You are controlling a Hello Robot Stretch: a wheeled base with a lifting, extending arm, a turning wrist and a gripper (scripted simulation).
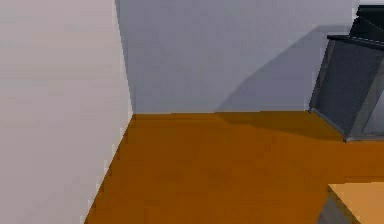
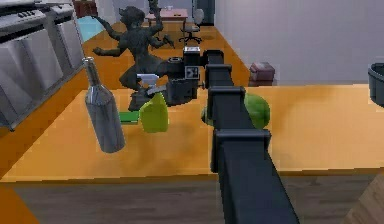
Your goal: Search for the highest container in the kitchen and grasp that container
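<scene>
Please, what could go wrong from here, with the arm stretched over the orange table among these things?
1. The tall grey metal bottle stands near the claw; a sideways move might knock it over.
2. The shorter yellow-green container sits at the claw, so it might grasp that instead of the taller bottle.
3. The round green object lies beside the dark square arm and might get pushed.

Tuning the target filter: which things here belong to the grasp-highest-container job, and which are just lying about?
Job:
tall grey bottle
yellow-green container, a lower candidate
gripper

Lying about:
dark statue
green round thing
small brown box
dark bin
</scene>
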